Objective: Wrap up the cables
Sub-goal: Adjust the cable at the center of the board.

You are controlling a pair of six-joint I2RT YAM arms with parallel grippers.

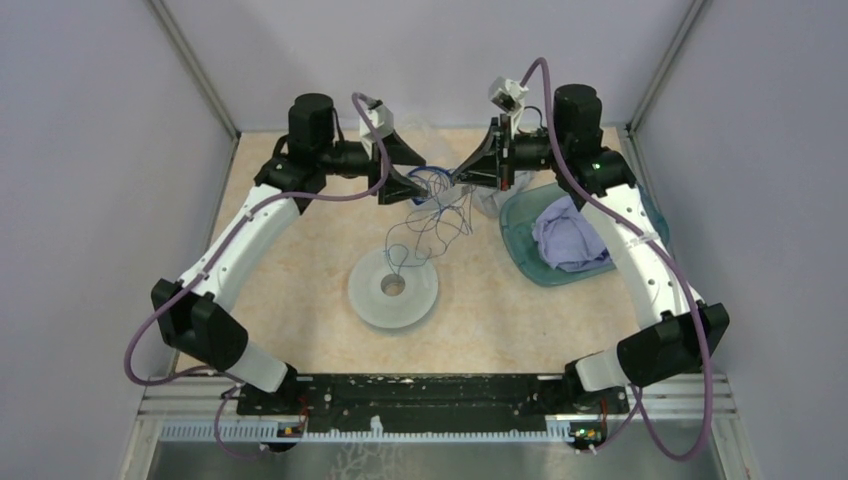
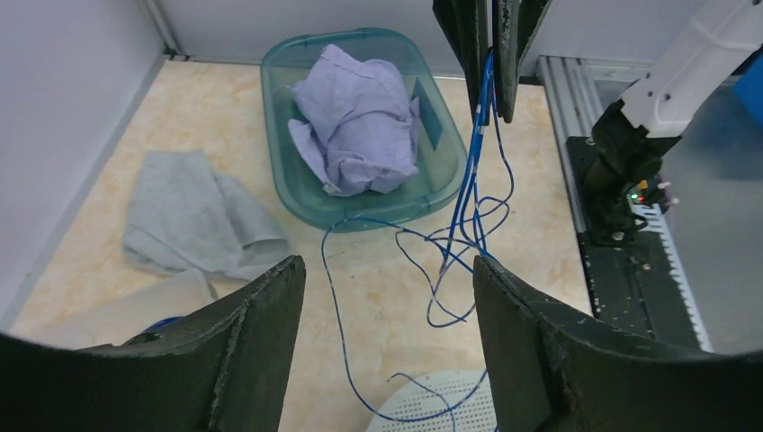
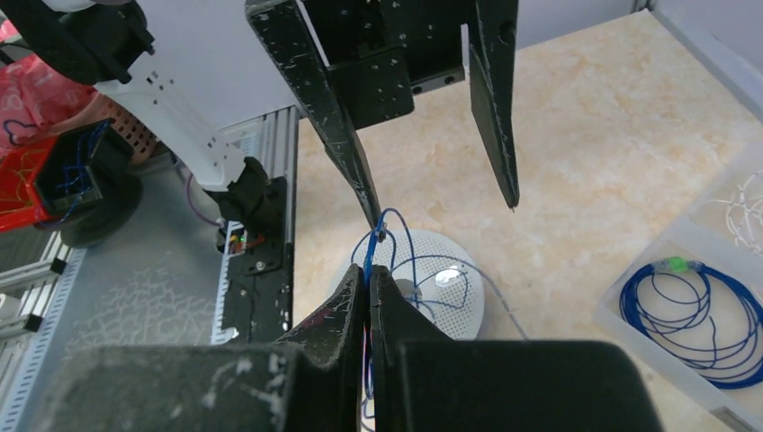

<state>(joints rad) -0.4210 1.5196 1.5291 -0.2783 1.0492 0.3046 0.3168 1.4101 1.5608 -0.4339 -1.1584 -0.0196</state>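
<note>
The right jaws are pressed together, pinching the cables (image 2: 469, 180), which dangle in loose loops down to the pale spool (image 1: 420, 300) on the tabletop (image 1: 300, 300). The left jaws stand spread just beside them, gripping nothing.

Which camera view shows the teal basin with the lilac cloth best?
The left wrist view: the teal basin and lilac cloth appear nearly whole. In the top view the right arm covers part of it. The right wrist view misses it.
</note>
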